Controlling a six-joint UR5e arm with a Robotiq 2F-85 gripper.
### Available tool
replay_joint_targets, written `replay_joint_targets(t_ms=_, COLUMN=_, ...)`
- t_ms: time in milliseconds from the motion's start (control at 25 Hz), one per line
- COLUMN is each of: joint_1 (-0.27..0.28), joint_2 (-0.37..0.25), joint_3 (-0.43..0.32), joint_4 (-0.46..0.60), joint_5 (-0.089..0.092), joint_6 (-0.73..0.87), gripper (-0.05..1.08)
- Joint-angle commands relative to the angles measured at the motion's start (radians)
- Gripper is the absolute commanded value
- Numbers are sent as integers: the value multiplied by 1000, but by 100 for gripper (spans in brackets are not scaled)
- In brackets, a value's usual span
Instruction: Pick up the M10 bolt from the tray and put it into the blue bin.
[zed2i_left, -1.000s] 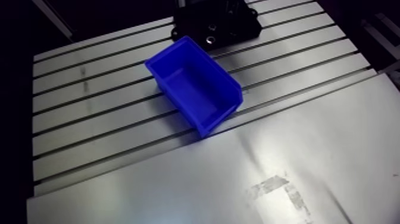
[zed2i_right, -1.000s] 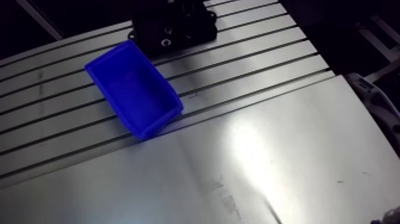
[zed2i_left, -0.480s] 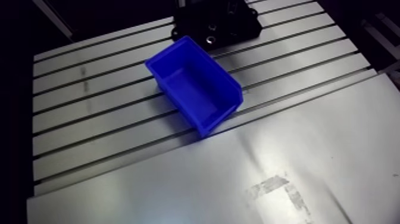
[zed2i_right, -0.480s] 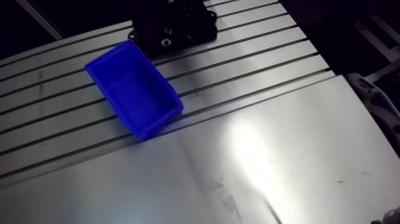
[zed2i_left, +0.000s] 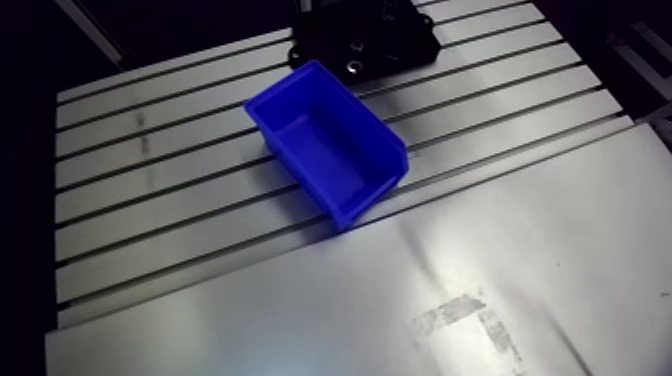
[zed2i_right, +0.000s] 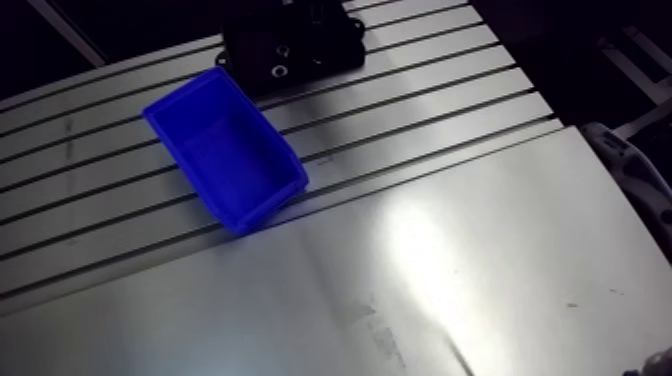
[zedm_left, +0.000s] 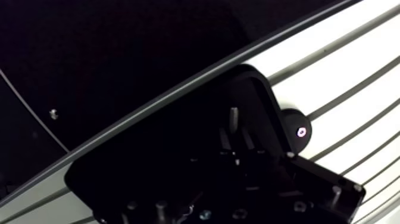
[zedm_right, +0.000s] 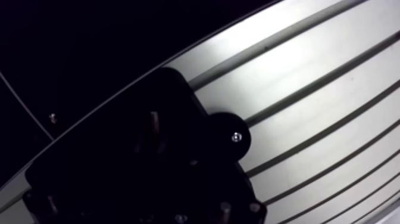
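Nothing has moved since the earlier frames: the blue bin (zed2i_left: 372, 180), the black tray (zed2i_left: 385, 45) and the view over the slotted table (zed2i_left: 150, 170) are all just as they were.

The wrist view looks straight down onto the tray, so the hand seems to be parked above it, with the pickup not yet made. I can't find the gripper itself against all that black, so I cannot tell whether it is wide or narrow. Several upright studs (zedm_left: 233, 119) stand in the tray under the hand, and the M10 bolt is presumably one of them, though I can't say which.

Next, I'd judge, comes singling out that bolt, lining up over it and coming straight down. The close neighbours could snag on the way in.

The bin lies just beside the tray, off to one side of the hand, and looks empty. Farther off lies a smooth metal sheet (zed2i_left: 540, 200) with a scuffed patch (zed2i_left: 465, 320). Nothing blocks the short carry.
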Motion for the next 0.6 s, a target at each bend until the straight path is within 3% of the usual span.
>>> replay_joint_targets(t_ms=40, joint_1=2, joint_2=-6, joint_3=8, joint_4=-4, joint_5=0, joint_6=0, gripper=86)
replay_joint_targets(t_ms=360, joint_1=3, joint_2=-35, joint_3=34, joint_4=4, joint_5=3, joint_6=-2, gripper=89)
replay_joint_targets(t_ms=600, joint_1=6, joint_2=-95, joint_3=83, joint_4=10, joint_5=2, joint_6=-32, gripper=91)
